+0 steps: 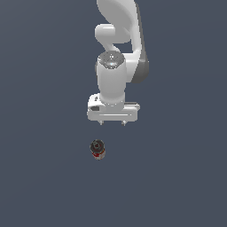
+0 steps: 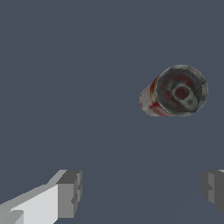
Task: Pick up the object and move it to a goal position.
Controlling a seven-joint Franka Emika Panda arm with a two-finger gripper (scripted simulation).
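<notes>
The object [image 1: 97, 149] is a small upright can with a dark grey round top and red-and-white sides, standing on the flat grey floor. The wrist view shows the object [image 2: 174, 91] from above, with its pull tab visible. My gripper [image 1: 112, 123] hangs above the floor, beyond the can and a little toward the exterior view's right, not touching it. The jaws are spread wide with nothing between them. Two grey fingertips [image 2: 70, 193] show in the wrist view, and the gripper [image 2: 142, 190] stands well apart from the can.
The white arm [image 1: 116, 53] rises behind the gripper toward the top of the exterior view. A plain grey floor [image 1: 44, 177] fills the remainder of both views.
</notes>
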